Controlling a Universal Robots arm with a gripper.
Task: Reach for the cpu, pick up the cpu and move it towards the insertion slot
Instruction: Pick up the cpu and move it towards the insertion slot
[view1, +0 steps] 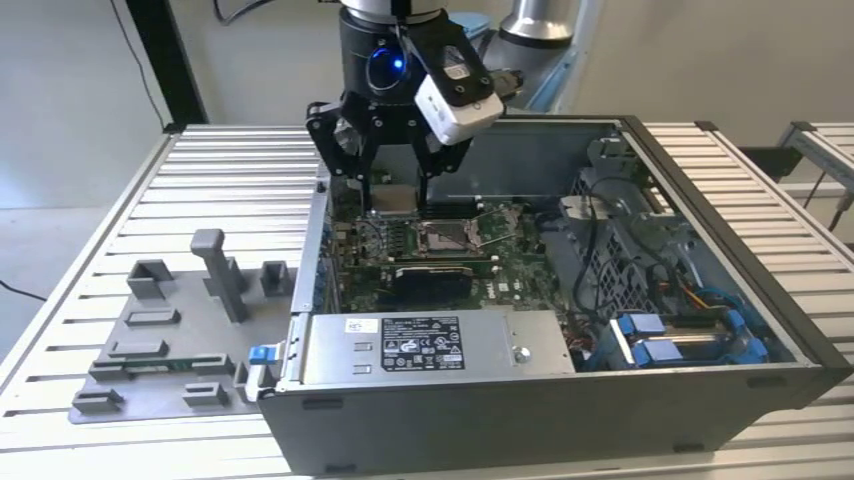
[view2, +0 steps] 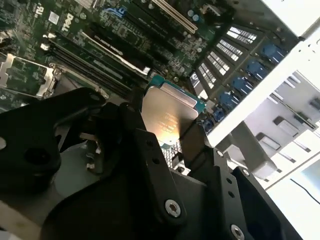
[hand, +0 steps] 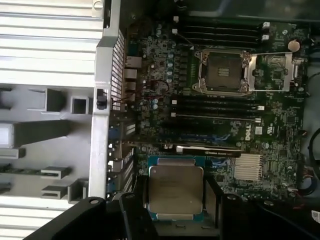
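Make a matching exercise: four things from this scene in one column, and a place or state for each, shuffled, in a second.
1. cpu
2. insertion slot
3. grey fixture plate
4. computer case

A. open, nothing seated in it
B. lying on the slatted table, outside the case
C. held between the gripper fingers
D. side open, motherboard exposed

Pairs: 1-C, 2-A, 3-B, 4-D
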